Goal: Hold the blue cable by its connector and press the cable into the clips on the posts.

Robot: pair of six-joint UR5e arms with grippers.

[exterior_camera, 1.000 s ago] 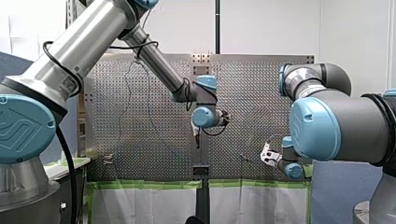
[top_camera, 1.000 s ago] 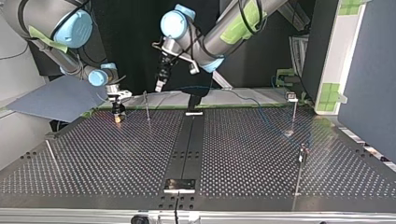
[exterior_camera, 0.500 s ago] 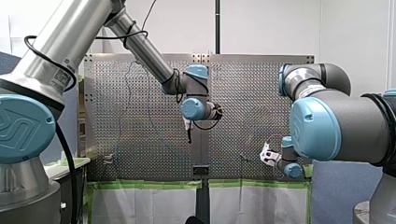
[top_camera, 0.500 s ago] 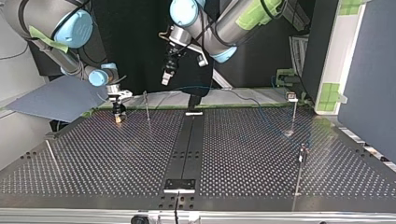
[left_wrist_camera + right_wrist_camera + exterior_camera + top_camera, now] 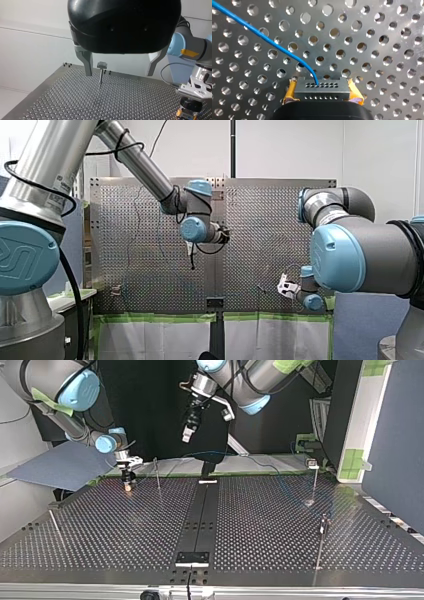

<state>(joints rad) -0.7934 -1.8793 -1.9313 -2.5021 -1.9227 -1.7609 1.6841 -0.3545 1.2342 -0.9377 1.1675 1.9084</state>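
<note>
The blue cable [image 5: 262, 35] ends in a small grey connector [image 5: 322, 88], a block with rows of tiny holes. This connector is pinched between the yellow pads [image 5: 290, 93] of my right gripper [image 5: 322, 93], whose fingers are drawn in narrow on the block's two ends. From the connector's face the cable rises in a short bend, then runs over the perforated table [image 5: 374, 50] ahead of the gripper, slanting off to one side.

In the top view, the right gripper sits at about ten o'clock on the table, near the far edge, pointing down and low over the plate. Whether it touches the plate cannot be told. A thin post [image 5: 157, 474] stands just beside it, at its three o'clock. At the view's three o'clock stand two more: a far post [image 5: 314, 480] with a small head on top, and a near post [image 5: 322, 532] closer to the camera. A faint blue line runs from twelve o'clock at the table's far edge down toward the far post. Whether it sits in any clip is too fine to tell.

My left gripper [image 5: 189, 435] hangs at twelve o'clock, high above the table and well apart from the cable. In its own wrist view, its metal fingers [image 5: 87, 62] are spread wide with nothing held. The thin post shows on the table ahead of them, nearer one finger.
</note>
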